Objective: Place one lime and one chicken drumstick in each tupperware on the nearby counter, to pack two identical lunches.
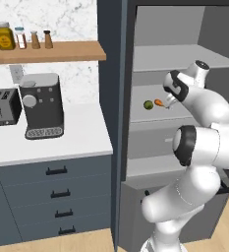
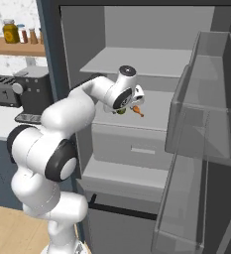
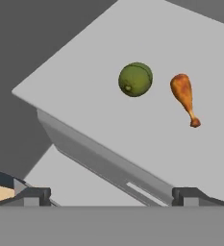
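Observation:
A green lime [image 3: 135, 79] and an orange-brown chicken drumstick [image 3: 183, 93] lie side by side on a grey shelf [image 3: 84, 81] inside the open fridge. From the left base camera the lime [image 1: 148, 105] is left of the drumstick [image 1: 158, 103]. My gripper [image 1: 170, 104] hovers just in front of the pair, open and holding nothing [image 3: 111, 194]. In the right base view the hand [image 2: 136, 102] partly covers the lime [image 2: 121, 111]; the drumstick [image 2: 136, 110] pokes out beside it. The white counter [image 1: 81, 133] lies to the left. The tupperware is out of view.
A dark coffee machine [image 1: 41, 104] and a toaster [image 1: 2, 106] stand on the counter under a wooden shelf [image 1: 62, 50] with jars. The fridge door [image 2: 201, 114] hangs open at the right. A grey drawer [image 2: 132, 144] sits below the food shelf.

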